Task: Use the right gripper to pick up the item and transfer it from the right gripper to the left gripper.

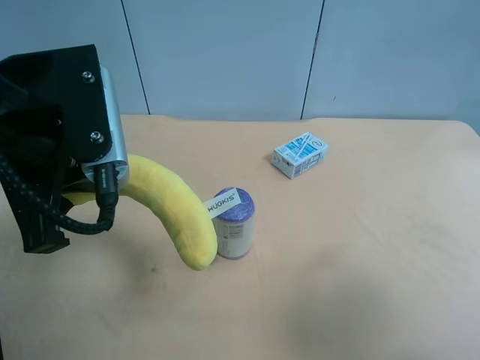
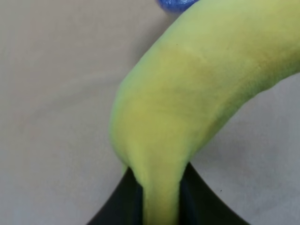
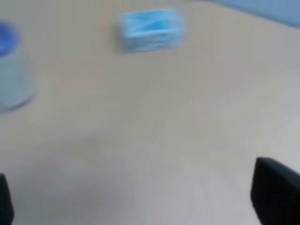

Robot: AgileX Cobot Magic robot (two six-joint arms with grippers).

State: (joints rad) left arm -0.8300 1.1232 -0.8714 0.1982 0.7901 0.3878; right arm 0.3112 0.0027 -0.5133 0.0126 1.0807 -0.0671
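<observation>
A long yellow banana (image 1: pixel 169 202) is held at its stem end by the arm at the exterior high view's left (image 1: pixel 60 127). The left wrist view shows this is my left gripper (image 2: pixel 161 197), its two black fingers shut on the narrow stem of the banana (image 2: pixel 197 93). The banana curves out over the table, its tip beside a small cup. My right gripper (image 3: pixel 140 206) is open and empty above bare table, with only the dark finger ends showing at the frame edges. The right arm is out of the exterior high view.
A small white cup with a purple lid and a paper tag (image 1: pixel 234 223) stands right next to the banana's tip; it also shows blurred in the right wrist view (image 3: pixel 9 70). A blue and white carton (image 1: pixel 300 154) lies farther back on the tan table (image 1: pixel 360 262).
</observation>
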